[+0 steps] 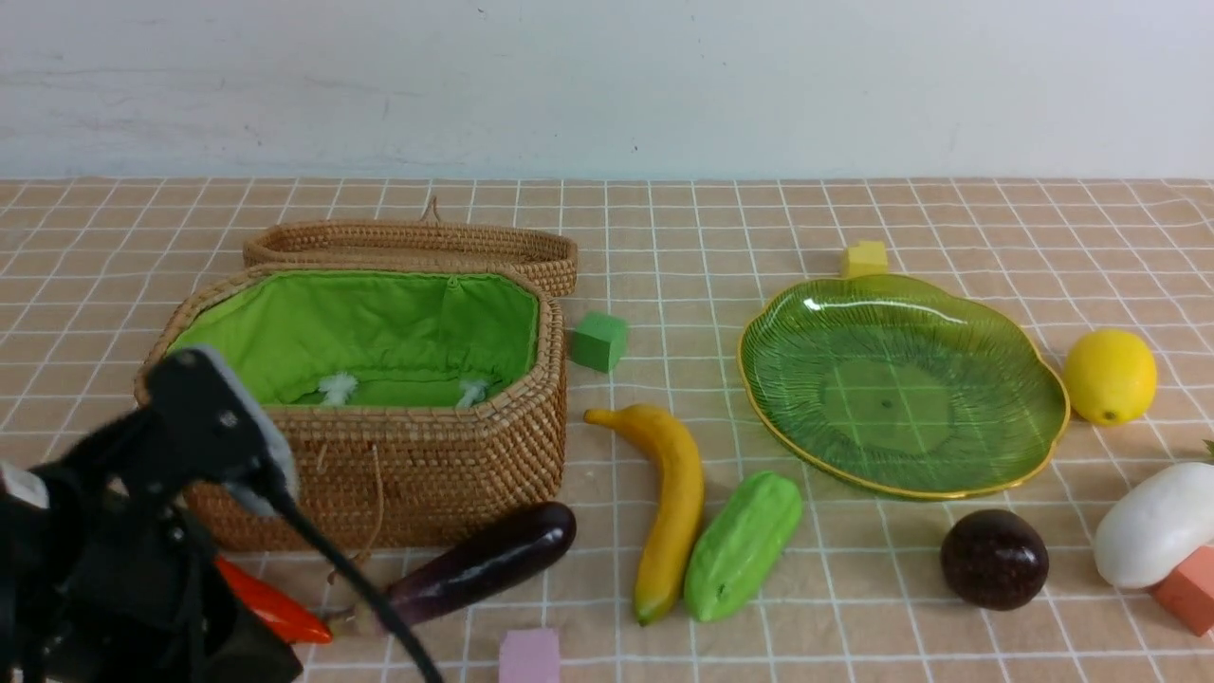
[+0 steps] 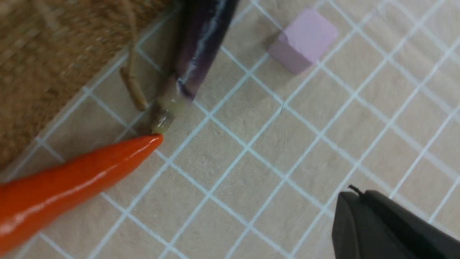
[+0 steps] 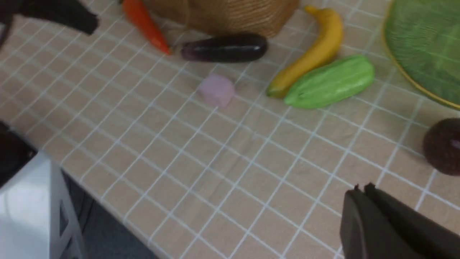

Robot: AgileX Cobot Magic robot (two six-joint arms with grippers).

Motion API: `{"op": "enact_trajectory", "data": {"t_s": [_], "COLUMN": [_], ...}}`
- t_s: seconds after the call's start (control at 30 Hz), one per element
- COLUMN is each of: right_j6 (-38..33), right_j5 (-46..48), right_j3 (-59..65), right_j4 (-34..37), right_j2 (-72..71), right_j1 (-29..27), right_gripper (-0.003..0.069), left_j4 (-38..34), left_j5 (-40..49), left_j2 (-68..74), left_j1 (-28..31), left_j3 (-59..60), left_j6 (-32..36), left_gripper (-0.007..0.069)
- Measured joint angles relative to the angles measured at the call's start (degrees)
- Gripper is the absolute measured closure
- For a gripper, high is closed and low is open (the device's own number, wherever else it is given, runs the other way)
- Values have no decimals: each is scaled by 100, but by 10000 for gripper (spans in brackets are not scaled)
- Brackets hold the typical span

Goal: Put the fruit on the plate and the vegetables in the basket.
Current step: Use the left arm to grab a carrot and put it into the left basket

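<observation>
Since the carrot (image 2: 72,183) lies just in front of the basket (image 1: 455,465) and right beside the left arm, it looks the likeliest first pick for that arm. It rests flat on the bench (image 1: 854,617), its long axis running roughly along the basket's near wall. Its pointed tip almost touches the pale stalk end of the aubergine (image 2: 201,46). Its skin is glossy orange and tapers smoothly; the leafy end is hidden behind the arm in the front view.

The left fingers (image 2: 363,219) are pressed together and hold nothing. They hang above bare cloth, with the carrot off to one side rather than under them. By my judgement they must part, swing across and turn to straddle the carrot's width, not its length.

The right fingers (image 3: 363,219) are likewise closed and empty, well apart from the carrot. They sit nearer the maroon fruit (image 3: 444,145).

Farther out, the banana (image 1: 669,503) and green gourd (image 1: 740,545) lie side by side between basket and plate (image 1: 759,398). The lemon (image 1: 1110,375) and white radish (image 1: 1152,522) sit beyond the plate on the robot's right. Neither basket nor plate holds any produce.
</observation>
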Motion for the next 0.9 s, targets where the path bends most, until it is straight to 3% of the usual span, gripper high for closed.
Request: {"op": "enact_trajectory", "data": {"t_s": [0.1,0.17,0.2,0.27,0.5,0.63,0.9], "right_j6": [-298,-336,-380,-389,-396,-396,-396], "right_j5": [5,20,37,42,44,72,100], "right_j3": [-29,-29,-29,-29,-29,-29,-29], "right_j4": [5,5,-12,-53,-343,-374,-398], "right_j2": [34,34,34,34,34,34,34], "right_j1": [320,343,368,368,368,368,368], "right_gripper": [676,676,674,674,671,668,666], "left_j4": [1016,1331,1925,2288,2978,3301,3635], "left_j5": [-120,-134,-188,-306,-1574,-1872,-2125], "left_j2": [415,502,671,805,1458,1763,2368], "left_j1": [-220,-226,-239,-239,-239,-239,-239], "left_j3": [0,0,0,0,0,0,-1], "left_j6": [275,295,328,334,410,968,2520], "left_gripper": [637,633,606,560,224,104,90]}}
